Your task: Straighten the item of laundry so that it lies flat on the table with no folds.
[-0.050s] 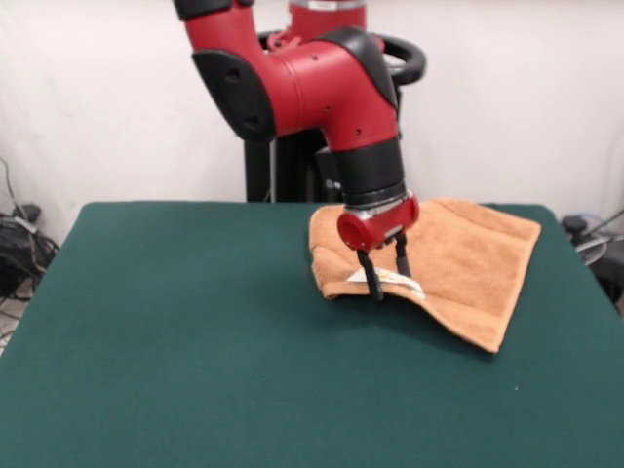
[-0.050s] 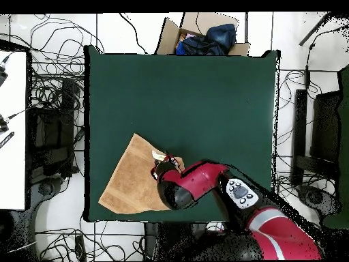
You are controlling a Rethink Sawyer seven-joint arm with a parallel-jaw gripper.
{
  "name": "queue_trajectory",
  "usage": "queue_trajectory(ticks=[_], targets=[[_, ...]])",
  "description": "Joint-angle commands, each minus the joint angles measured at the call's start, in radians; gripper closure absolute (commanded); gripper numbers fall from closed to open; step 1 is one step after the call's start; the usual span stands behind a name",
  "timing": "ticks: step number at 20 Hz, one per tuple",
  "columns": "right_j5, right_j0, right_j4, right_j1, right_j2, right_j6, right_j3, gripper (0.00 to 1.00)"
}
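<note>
The claw (image 1: 386,275) hangs with its fingers fully apart, tips at the folded-over edge of the towel (image 1: 458,263) by the white tag (image 1: 400,284), gripping nothing that I can tell. In the front view the towel lies toward the table's (image 1: 195,331) two o'clock corner, its length stretching toward three o'clock from the claw. Nothing stands in the way.

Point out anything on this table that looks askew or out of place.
The towel lies askew near a corner of the table, at an angle to its edges. The side under the gripper is folded over, with the white tag showing on top. Nothing else stands out.
</note>
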Motion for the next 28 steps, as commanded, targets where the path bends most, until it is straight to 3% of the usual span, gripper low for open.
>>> queue_trajectory(ticks=[1,17,18,28], targets=[[-0.092,0.044,-0.060,0.079,-0.061,0.084,-0.114,0.00],[-0.006,0.024,-0.040,0.095,-0.016,0.063,-0.112,0.00],[-0.002,0.023,-0.038,0.095,-0.013,0.063,-0.112,1.00],[-0.003,0.039,-0.032,0.097,-0.019,0.067,-0.115,1.00]])
